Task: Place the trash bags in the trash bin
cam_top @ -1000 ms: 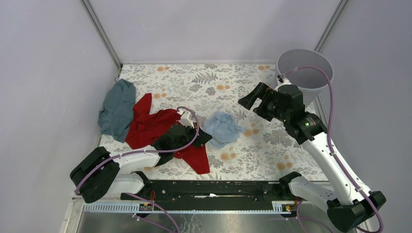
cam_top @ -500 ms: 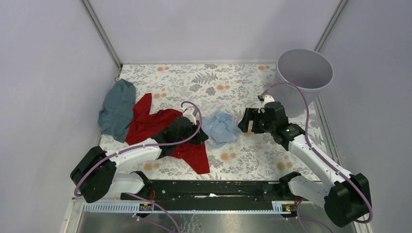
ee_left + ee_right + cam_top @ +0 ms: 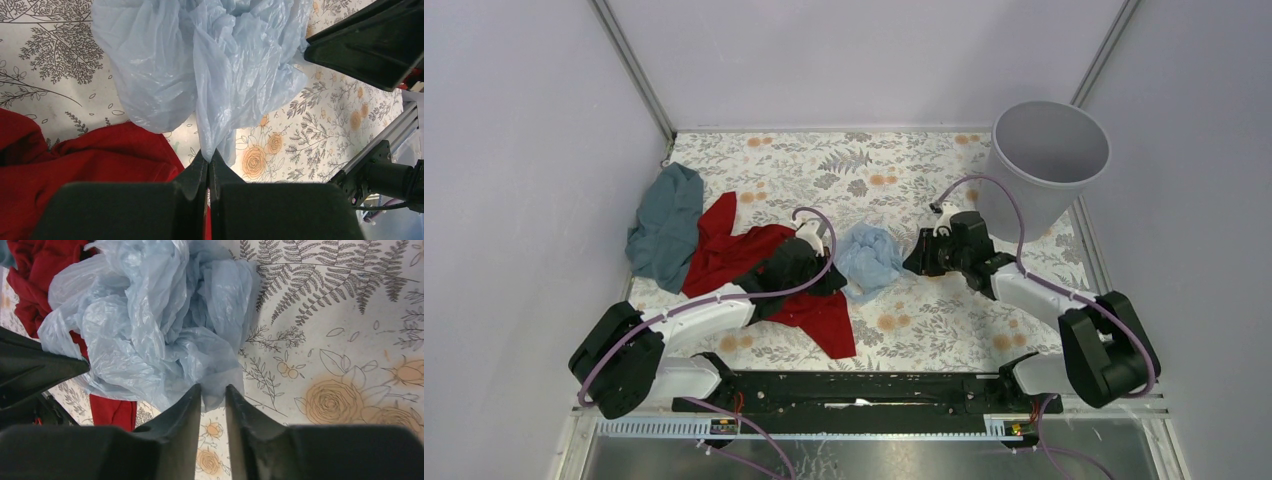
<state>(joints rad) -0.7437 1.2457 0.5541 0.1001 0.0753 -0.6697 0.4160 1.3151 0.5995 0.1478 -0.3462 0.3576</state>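
Top external view shows the right gripper dropped from beside the trash bin to the trash bag, its narrowly parted fingers straddling the bag's edge. The left gripper pinches a fold at its fingertips, the bag bunched just ahead. Closing the right gripper likely follows.

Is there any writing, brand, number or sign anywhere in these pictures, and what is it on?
None can be read.
The bin is plain grey, the bag is unprinted film, the red cloth and the teal cloth are plain, and the table cover bears only flowers and leaves, no letters.
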